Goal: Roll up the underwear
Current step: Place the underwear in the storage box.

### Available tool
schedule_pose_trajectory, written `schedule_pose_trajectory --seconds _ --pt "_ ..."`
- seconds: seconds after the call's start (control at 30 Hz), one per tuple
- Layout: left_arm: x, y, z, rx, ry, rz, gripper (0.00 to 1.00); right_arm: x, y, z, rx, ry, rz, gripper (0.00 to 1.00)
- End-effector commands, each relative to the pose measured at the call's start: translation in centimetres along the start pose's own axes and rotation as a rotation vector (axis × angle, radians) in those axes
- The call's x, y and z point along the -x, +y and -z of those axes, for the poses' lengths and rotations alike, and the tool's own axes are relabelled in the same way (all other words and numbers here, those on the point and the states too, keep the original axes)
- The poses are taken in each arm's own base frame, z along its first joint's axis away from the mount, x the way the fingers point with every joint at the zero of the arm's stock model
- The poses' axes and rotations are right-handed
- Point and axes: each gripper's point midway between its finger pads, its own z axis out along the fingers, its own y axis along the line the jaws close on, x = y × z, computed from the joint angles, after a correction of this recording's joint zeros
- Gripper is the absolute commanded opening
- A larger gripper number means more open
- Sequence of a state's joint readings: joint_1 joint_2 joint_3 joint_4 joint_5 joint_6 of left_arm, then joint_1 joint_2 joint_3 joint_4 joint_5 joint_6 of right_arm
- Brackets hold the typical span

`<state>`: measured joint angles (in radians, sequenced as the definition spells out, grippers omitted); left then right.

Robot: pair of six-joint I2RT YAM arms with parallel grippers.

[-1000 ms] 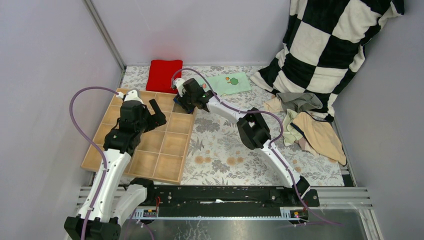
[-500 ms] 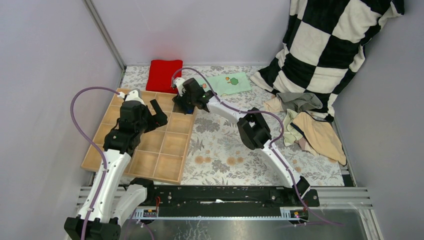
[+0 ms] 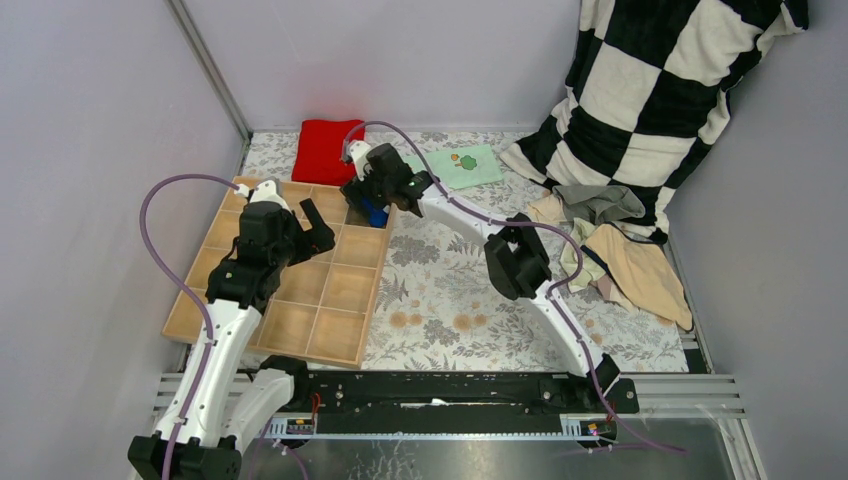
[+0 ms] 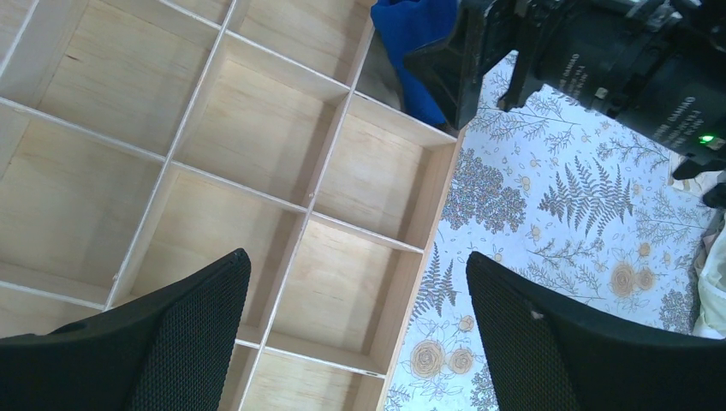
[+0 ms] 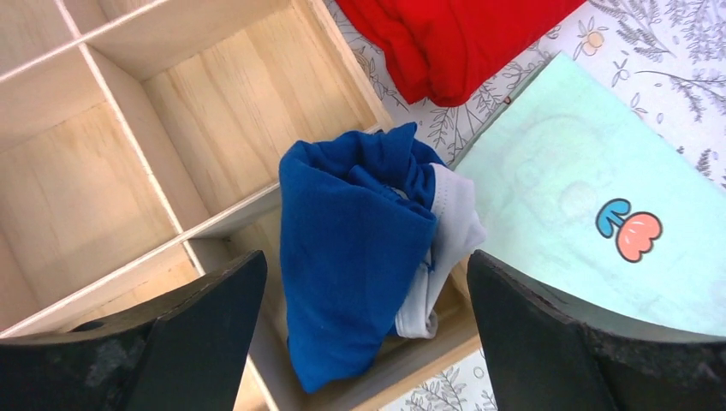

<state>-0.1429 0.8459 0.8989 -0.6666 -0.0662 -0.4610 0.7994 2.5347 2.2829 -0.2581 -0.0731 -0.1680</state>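
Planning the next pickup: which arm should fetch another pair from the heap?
Probably right. The heap of underwear lies on the right arm's side of the table; the right gripper is open, empty, above the blue pair in the tray. The left gripper hangs over the tray, farther off.

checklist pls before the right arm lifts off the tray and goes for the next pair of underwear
1. Right jaws open and off the cloth: ok. They stand wide on either side of the blue underwear.
2. Blue underwear inside a compartment: ok. It sits in the far right corner of the wooden tray, though it rises above the walls.
3. Roll tight: not ok. It looks loose, with the white part bulging out.
4. Left jaws out of the way: ok. They are open above bare compartments.
5. Next piece available: ok. The pile of underwear lies uncovered on the right.
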Motion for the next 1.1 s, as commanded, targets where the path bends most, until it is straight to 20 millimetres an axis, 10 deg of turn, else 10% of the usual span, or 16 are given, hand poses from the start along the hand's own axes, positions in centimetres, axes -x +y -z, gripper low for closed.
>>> schedule_pose_trajectory --seconds 0.0,0.37,0.83,1.07 --pt "1.1 -0.5 0.6 -0.025 -0.036 0.001 0.99 6.4 -0.5 4.8 -0.007 -0.129 0.009 0.95" --pt "2.2 -1.7 2.6 -0.107 -0.107 -0.008 0.99 8.6 -1.0 14.9 -0.083 -0.178 -0.117 1.00" --pt "-0.8 -2.8 3.1 -0.212 -0.007 -0.019 0.99 -6.5 0.6 29.7 -0.244 0.084 -0.550 1.00" --pt "-2.1 -3.4 2.5 -0.252 0.044 -0.002 0.99 -13.1 -2.3 37.3 -0.491 0.116 -0.747 1.00"
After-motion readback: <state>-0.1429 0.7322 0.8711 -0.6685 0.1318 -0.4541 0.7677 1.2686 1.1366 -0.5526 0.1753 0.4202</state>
